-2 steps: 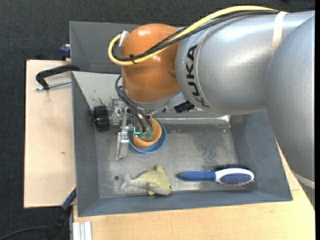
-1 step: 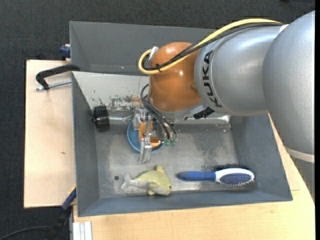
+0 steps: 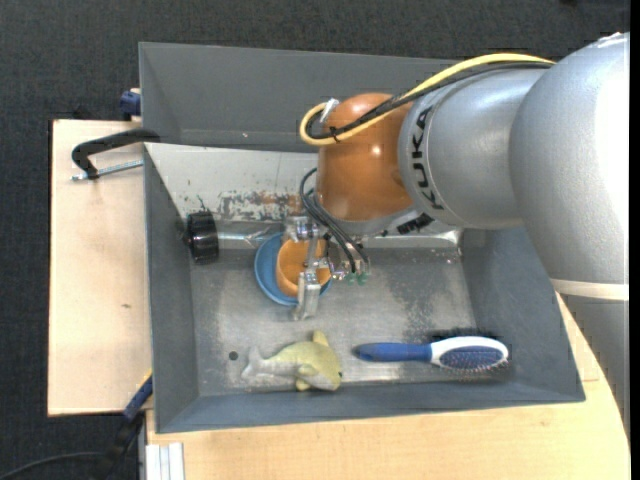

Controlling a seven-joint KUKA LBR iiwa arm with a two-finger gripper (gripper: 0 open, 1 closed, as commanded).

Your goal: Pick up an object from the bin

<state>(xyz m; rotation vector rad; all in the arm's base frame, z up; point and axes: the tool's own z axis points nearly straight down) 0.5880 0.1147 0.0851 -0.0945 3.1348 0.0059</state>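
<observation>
Approach step: gripper (image 3: 308, 290) is hovering at the blue dish (image 3: 266, 270), mid-bin, left of centre. Whether it is open or closed, cannot tell. Next move is probably calling for descent onto the dish rim, then closing.

Grey metal bin (image 3: 168, 298): the floor is dulled by pale speckling and the back wall carries a band of rust-brown flecks. At the left lies a black cap (image 3: 201, 236). Near the middle is a blue round dish (image 3: 266, 268) with an orange inside. Along the front lie a toy animal (image 3: 300, 363), pale yellow-green shading to grey at one end (its kind is hard to tell), and a brush (image 3: 440, 353) with a bright blue handle and a blue-and-white head set with black bristles. The arm (image 3: 520, 148) is silver-grey with black lettering, an orange cover (image 3: 365, 168) and a yellow cable (image 3: 470, 66). The gripper (image 3: 308, 303) is bare silvery metal.
</observation>
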